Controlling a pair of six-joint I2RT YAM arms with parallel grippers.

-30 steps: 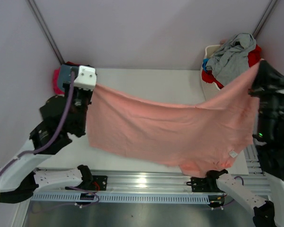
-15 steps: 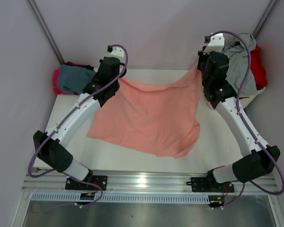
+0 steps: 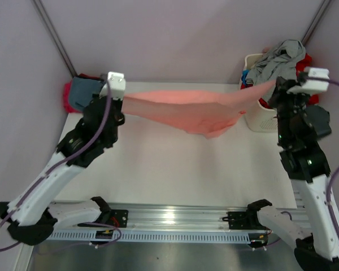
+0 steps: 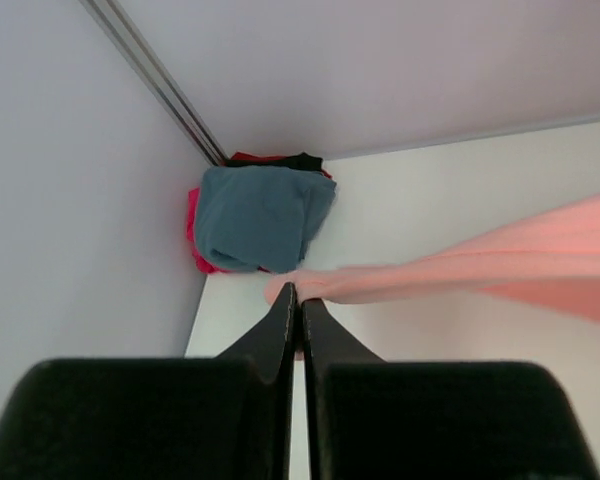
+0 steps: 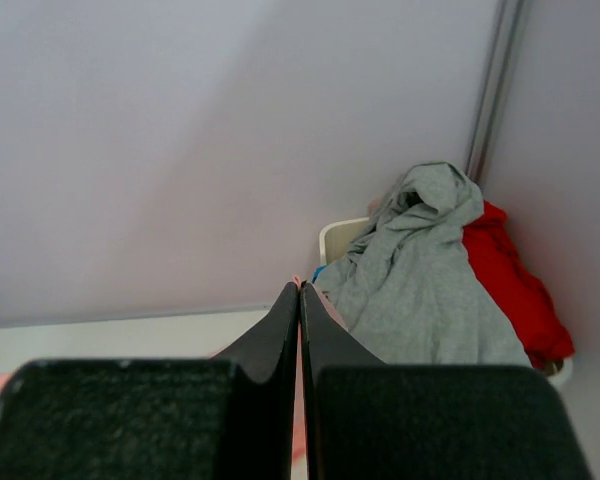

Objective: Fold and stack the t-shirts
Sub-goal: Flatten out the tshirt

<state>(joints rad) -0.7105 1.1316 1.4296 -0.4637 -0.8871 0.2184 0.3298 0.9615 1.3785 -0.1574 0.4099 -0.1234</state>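
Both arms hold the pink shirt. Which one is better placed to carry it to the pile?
Left, probably. The left gripper pinches the pink shirt right beside the pile in the far left corner; the right gripper holds the other end by the basket.

The salmon-pink t-shirt (image 3: 186, 107) is seen as soft, matt cloth. The table (image 3: 175, 169) is finished smooth and matt. The rail (image 3: 175, 215) is made of shiny metal.

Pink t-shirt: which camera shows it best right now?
Top external: the whole pink t-shirt shows, stretched above the table. Left wrist shows only one pinched corner and a strip; right wrist shows barely a pink sliver.
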